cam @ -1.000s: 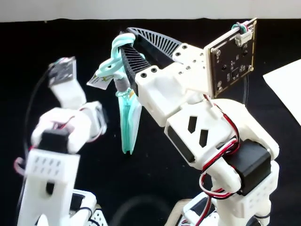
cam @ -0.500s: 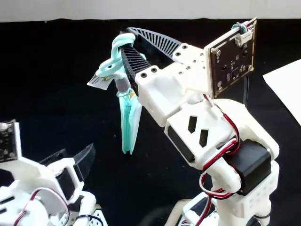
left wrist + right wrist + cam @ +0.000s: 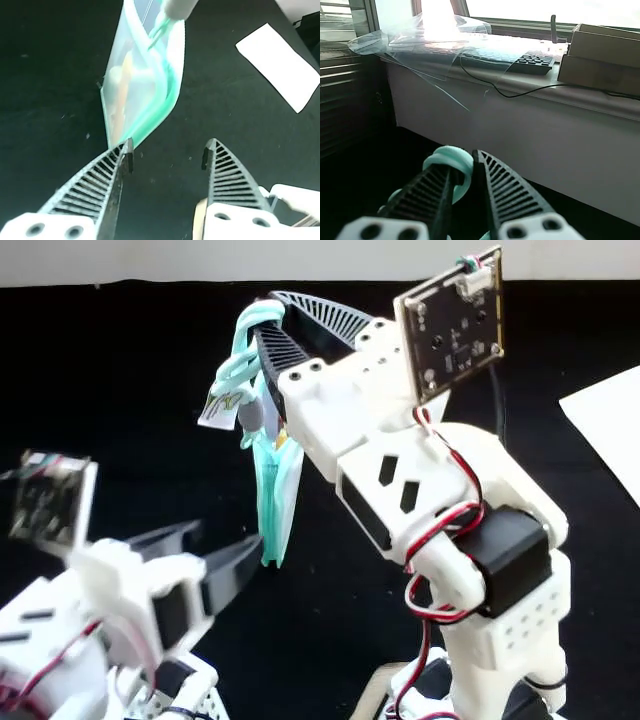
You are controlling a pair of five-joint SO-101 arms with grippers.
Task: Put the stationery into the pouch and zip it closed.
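A translucent teal pouch point(image 3: 272, 490) hangs upright above the black table, with stationery showing faintly inside it point(image 3: 131, 87). My right gripper point(image 3: 266, 322) is shut on the pouch's teal loop point(image 3: 451, 165) at the top, and a white tag point(image 3: 216, 410) dangles beside it. My left gripper point(image 3: 230, 535) stands open just below and left of the pouch's lower end. In the left wrist view its fingers point(image 3: 124, 156) spread wide under the pouch's bottom corner, one tip close to it, nothing between them.
A white sheet of paper point(image 3: 612, 425) lies on the black table at the right, also seen past the pouch point(image 3: 277, 65). The right arm's body point(image 3: 450, 530) stands tall in the middle. A windowsill with a keyboard point(image 3: 520, 57) is behind.
My left arm dropped from a raised pose at the left, then swung its open gripper up toward the pouch's bottom. The right arm tilted slightly left with the pouch.
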